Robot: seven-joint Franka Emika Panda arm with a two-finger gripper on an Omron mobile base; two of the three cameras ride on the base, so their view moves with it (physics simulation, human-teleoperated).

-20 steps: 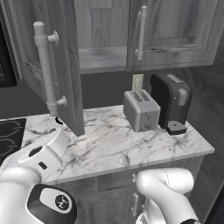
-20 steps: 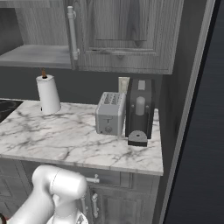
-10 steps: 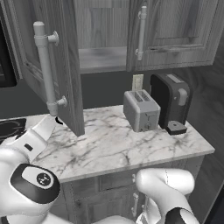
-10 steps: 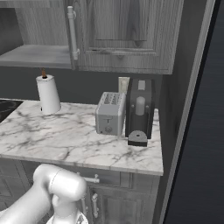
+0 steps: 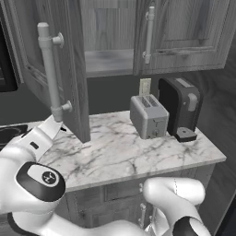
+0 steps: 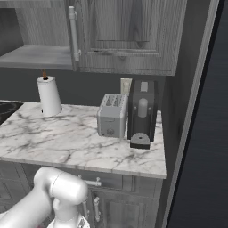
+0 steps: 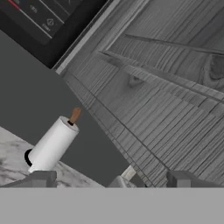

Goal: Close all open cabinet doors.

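Above the marble bench [image 5: 115, 156], left of the toaster [image 5: 148, 116], stands swung wide the open cabinet door [image 5: 69, 60], hand [image 7: 111, 180] tucked close to its outer panel, presumably to shove it shut; finger spread impossible to tell.

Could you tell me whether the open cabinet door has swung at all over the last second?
Yes. The open cabinet door has swung slightly toward closed, its lower corner shifting a little to the right.
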